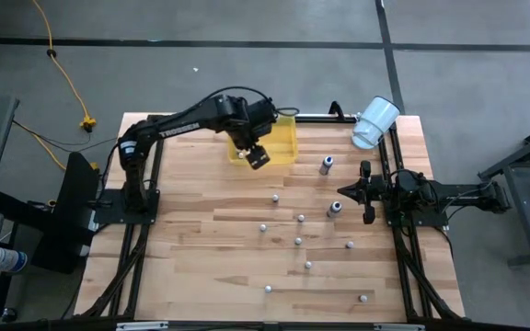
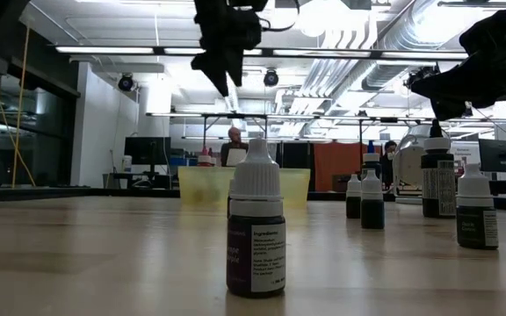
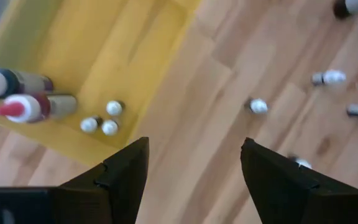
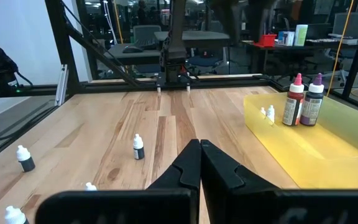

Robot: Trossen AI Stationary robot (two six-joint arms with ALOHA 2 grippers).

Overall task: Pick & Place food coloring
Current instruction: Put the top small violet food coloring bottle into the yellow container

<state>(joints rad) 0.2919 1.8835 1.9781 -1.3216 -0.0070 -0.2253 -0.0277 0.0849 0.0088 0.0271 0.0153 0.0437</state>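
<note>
Several food coloring bottles stand scattered on the wooden table (image 1: 201, 257), most of them tiny and white-capped (image 1: 301, 218), two taller and dark (image 1: 326, 165). A yellow tray (image 1: 288, 138) at the far middle holds two taller bottles (image 4: 297, 99), upright on its floor, and three tiny ones (image 3: 104, 118). My left gripper (image 3: 194, 174) hangs open and empty high over the tray's near edge (image 1: 256, 156). My right gripper (image 4: 199, 162) rests shut at the table's right side (image 1: 366, 191), pointing level toward the left.
A white cup (image 1: 375, 121) lies on its side at the far right corner. In the low view one dark bottle (image 2: 255, 230) stands close in front, others (image 2: 372, 200) to the right. People sit in the room beyond the table.
</note>
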